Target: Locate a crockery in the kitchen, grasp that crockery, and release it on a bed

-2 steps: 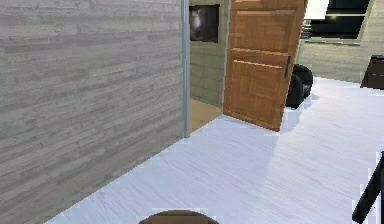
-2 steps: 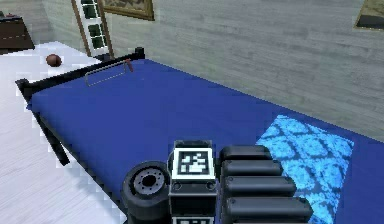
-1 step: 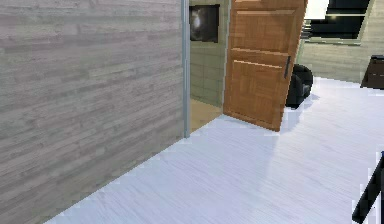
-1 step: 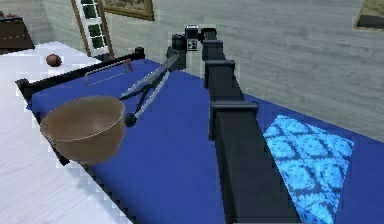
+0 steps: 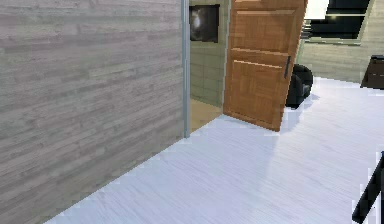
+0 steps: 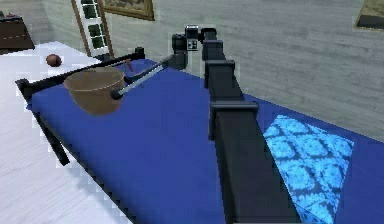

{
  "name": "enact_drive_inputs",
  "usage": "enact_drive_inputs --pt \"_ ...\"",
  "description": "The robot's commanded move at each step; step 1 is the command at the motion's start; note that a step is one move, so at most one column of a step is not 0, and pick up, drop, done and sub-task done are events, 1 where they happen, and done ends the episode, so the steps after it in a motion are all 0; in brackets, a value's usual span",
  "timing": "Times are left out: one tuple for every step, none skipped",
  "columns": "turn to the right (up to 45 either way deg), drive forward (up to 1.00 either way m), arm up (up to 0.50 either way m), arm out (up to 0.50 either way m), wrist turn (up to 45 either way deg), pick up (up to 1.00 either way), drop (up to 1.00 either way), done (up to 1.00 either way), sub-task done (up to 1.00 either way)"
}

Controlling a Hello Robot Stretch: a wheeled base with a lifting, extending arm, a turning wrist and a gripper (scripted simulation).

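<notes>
A brown bowl [image 6: 93, 90] hangs at the far end of my gripper [image 6: 122, 81], just above the far end of a bed [image 6: 170, 140] with a dark blue cover and a dark frame. The gripper holds the bowl. My arm [image 6: 235, 130] reaches out over the bed from the arm side view's bottom edge. A blue patterned pillow [image 6: 305, 160] lies on the bed at the right.
A small reddish ball [image 6: 53, 60] lies on the pale floor beyond the bed, with a dark dresser [image 6: 12, 32] and a white-framed window [image 6: 95, 25] behind. In the forward view a plank wall [image 5: 90, 90] stands left, an open wooden door [image 5: 262, 60] ahead, a black armchair [image 5: 298, 85] beside it.
</notes>
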Motion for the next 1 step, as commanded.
enact_drive_inputs --pt "0.0 0.00 0.00 0.00 45.0 0.00 0.00 0.00 0.00"
